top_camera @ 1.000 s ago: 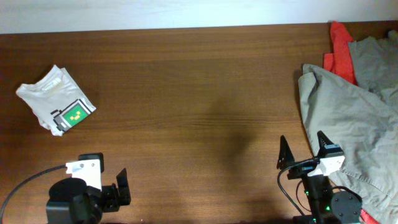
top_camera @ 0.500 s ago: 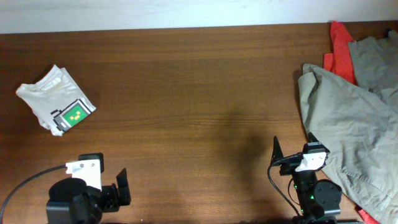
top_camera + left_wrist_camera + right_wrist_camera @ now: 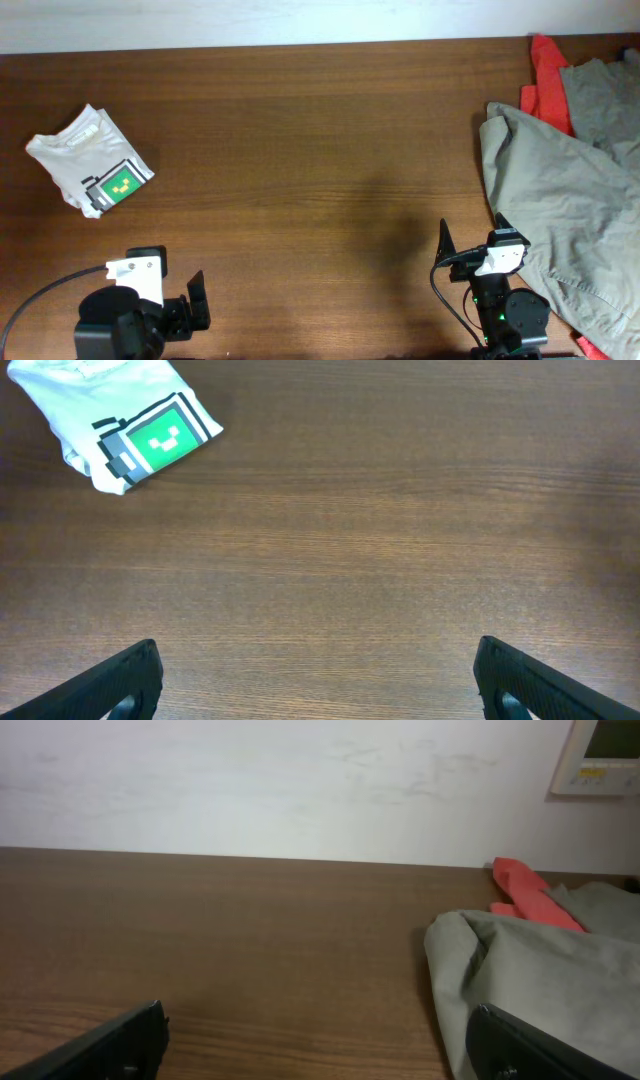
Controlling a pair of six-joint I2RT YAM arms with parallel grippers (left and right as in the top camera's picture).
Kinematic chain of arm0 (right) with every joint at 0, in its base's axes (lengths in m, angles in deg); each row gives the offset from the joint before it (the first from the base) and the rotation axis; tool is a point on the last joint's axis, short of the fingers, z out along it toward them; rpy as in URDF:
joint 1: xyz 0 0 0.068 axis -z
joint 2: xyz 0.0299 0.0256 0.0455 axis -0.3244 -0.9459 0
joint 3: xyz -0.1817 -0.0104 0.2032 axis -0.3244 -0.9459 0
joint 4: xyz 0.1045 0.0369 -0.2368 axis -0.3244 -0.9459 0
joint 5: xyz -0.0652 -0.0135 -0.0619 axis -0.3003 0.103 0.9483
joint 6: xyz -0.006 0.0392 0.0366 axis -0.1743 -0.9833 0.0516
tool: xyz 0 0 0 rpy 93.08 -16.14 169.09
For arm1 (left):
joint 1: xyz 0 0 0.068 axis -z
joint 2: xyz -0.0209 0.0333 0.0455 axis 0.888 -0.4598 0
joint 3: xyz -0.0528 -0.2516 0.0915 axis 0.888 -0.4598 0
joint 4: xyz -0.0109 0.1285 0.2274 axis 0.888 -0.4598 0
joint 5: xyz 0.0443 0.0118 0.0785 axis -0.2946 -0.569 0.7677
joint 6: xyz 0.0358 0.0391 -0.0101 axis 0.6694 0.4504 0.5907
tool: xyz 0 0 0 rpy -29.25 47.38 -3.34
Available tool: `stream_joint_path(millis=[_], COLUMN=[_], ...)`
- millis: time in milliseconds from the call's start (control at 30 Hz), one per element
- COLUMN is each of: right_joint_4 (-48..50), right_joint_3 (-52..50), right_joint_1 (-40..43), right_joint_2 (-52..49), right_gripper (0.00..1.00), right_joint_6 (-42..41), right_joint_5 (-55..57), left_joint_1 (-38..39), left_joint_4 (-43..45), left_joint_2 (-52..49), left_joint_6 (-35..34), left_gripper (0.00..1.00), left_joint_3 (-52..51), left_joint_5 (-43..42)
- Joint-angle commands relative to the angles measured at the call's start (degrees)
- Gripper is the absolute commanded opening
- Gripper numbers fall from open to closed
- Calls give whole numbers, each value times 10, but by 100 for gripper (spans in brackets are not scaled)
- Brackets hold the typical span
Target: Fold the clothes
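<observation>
A folded white T-shirt with a green pixel print (image 3: 92,168) lies at the table's left; it also shows in the left wrist view (image 3: 118,422). A crumpled grey-green garment (image 3: 560,190) lies in a heap at the right, over a red garment (image 3: 545,80); both show in the right wrist view, the grey one (image 3: 540,975) and the red one (image 3: 530,892). My left gripper (image 3: 168,300) is open and empty near the front left edge, fingers wide apart (image 3: 320,685). My right gripper (image 3: 472,245) is open and empty beside the grey garment's left edge (image 3: 315,1045).
The brown wooden table (image 3: 320,150) stretches between the folded shirt and the heap. A white wall (image 3: 300,780) rises behind the table, with a small panel (image 3: 605,755) at upper right. The heap runs off the table's right edge.
From one second ago to half a second ago my right gripper shifted left and a little toward the far side. Since then nothing has moved. The left arm stayed still.
</observation>
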Motion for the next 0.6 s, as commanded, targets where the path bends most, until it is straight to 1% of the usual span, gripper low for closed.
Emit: stream_joint_path(millis=[0, 33, 100, 200, 267, 400, 433, 467, 500, 533, 567], right_joint_4=[-2, -2, -2, -2, -2, -2, -2, -2, -2, -2, -2], right_joint_3=[-3, -3, -3, -3, -3, -3, -3, -3, -3, -3, -3], right_joint_1=[-3, -3, -3, -3, -3, -3, -3, -3, -3, -3, -3], right_joint_2=[5, 5, 5, 5, 5, 5, 5, 5, 5, 5, 5], right_gripper=[99, 99, 99, 99, 99, 99, 99, 99, 99, 99, 99], right_joint_6=[4, 4, 4, 4, 4, 4, 4, 4, 4, 4, 4], right_joint_5=[1, 1, 1, 1, 1, 1, 1, 1, 1, 1, 1], left_joint_1=[-21, -41, -59, -78, -89, -95, -95, -95, -95, -95, -95], left_joint_4=[11, 52, 128, 302, 400, 680, 729, 752, 745, 725, 687], left_joint_2=[24, 52, 98, 190, 213, 223, 224, 225, 232, 246, 271], left_joint_6=[7, 7, 7, 7, 7, 7, 7, 7, 7, 7, 7], left_gripper=[99, 99, 99, 99, 99, 99, 99, 99, 99, 99, 99], left_joint_3=[-16, -61, -137, -306, -374, -496, -517, -530, -529, -529, -529], left_joint_5=[13, 10, 3, -48, -71, -76, -76, -78, -79, -78, -78])
